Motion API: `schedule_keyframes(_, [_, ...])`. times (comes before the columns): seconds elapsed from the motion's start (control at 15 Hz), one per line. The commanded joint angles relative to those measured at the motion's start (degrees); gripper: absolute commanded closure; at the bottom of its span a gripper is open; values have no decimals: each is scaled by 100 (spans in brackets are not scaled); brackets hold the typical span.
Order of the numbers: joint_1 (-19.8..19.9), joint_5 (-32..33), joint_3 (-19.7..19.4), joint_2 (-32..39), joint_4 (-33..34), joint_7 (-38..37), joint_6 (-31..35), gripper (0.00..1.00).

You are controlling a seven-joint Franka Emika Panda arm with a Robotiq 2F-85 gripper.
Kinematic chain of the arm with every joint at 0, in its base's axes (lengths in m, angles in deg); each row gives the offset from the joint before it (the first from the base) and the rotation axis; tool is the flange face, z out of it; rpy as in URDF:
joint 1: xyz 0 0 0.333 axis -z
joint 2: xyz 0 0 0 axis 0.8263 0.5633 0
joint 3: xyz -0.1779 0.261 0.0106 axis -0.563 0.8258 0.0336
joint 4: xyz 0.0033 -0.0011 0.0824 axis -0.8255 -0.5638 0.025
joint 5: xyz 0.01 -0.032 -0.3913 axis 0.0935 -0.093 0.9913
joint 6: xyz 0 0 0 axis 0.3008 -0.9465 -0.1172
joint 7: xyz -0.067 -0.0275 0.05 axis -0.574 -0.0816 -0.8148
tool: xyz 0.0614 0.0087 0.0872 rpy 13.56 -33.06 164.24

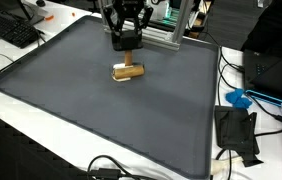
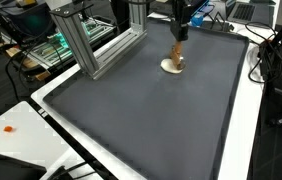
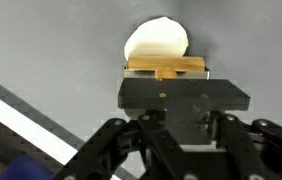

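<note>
A small wooden roller [image 1: 130, 69] rests on a cream round disc [image 3: 157, 40] on the dark grey mat [image 1: 71, 100], towards the mat's far side. It also shows in an exterior view [image 2: 174, 64] and in the wrist view [image 3: 167, 68]. My gripper [image 1: 128, 44] points straight down, holding the roller by its upright handle, and appears in an exterior view [image 2: 180, 33]. In the wrist view the black gripper body [image 3: 184, 95] hides the fingertips.
An aluminium frame [image 2: 86, 40] stands at the mat's far edge behind the gripper. A keyboard [image 1: 11, 28] lies off one corner. A black box [image 1: 236, 130] and cables lie beside the mat's edge, with a blue item [image 1: 239, 98] nearby.
</note>
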Motion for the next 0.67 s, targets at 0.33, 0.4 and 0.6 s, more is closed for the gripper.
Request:
schedule_keyframes(0.33, [122,-194,119,135,-117,180,111,78])
schedule_keyframes(0.4, [134,-154,101,91,-119,165,8,78])
schedule_keyframes(0.6, [160,-81,67,-9,-106,176,-285,78])
